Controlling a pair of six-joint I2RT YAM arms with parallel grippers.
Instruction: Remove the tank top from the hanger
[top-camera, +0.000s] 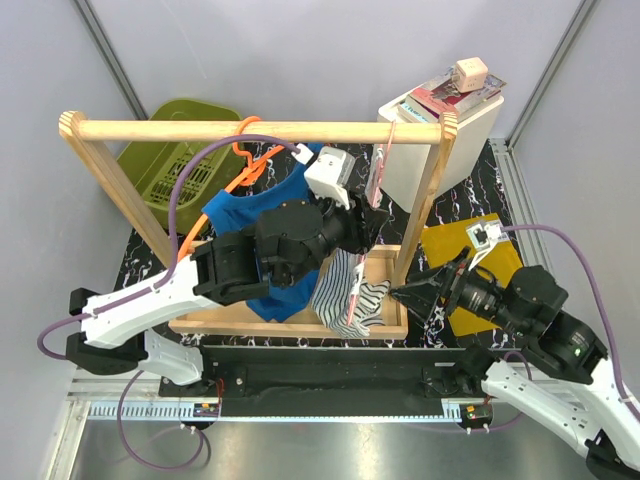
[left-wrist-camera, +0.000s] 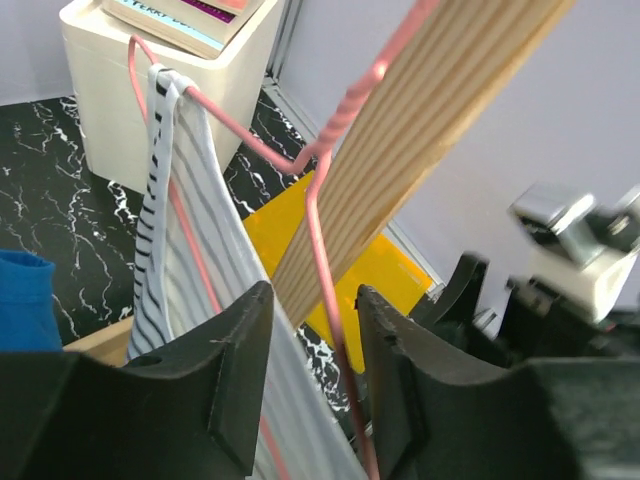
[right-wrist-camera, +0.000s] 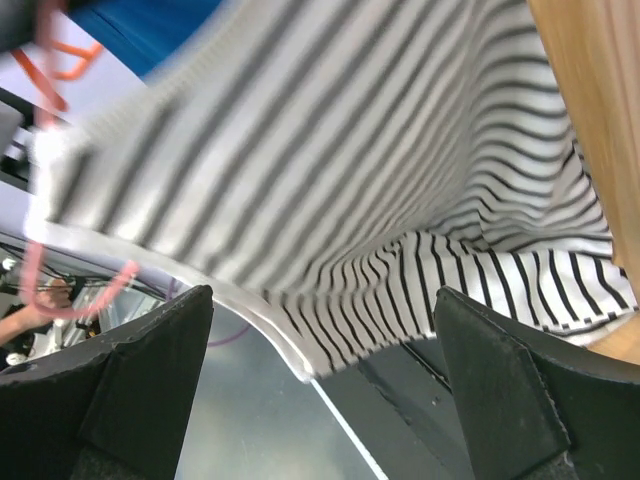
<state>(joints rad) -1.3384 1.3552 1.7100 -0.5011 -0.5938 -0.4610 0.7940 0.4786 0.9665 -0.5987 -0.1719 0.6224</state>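
Top external view: a blue garment hangs from the orange hanger (top-camera: 240, 165), whose hook sits over the wooden rail (top-camera: 180, 130) of a rack standing on the table (top-camera: 140, 262). The cloth appears to be on the hanger arms. Further right on the same rail hangs a pink hanger (top-camera: 381, 170) carrying a striped garment (top-camera: 350, 300).

Left wrist view: the left end effector (left-wrist-camera: 313, 320) is partly open, and its two fingers (left-wrist-camera: 235, 370) straddle the pink hanger's wire just beside the rack's wooden post (left-wrist-camera: 430, 130). A clear gap shows only on the left finger's side of the wire, so nothing is gripped. Only an edge of the blue garment shows at the far left of this view.

Right wrist view: the right end effector (right-wrist-camera: 322, 320) stands wide open and empty, facing the striped garment at close range. Blue cloth and a piece of the orange hanger show in the upper left corner.

Judged step: both arms are at the striped garment, the task's own, and the left end effector is closing on its pink hanger. The next move calls for the left end effector to close on the pink hanger, so that the striped garment can be drawn off it. Gripping the orange hanger instead would risk pulling the wrong hanger.
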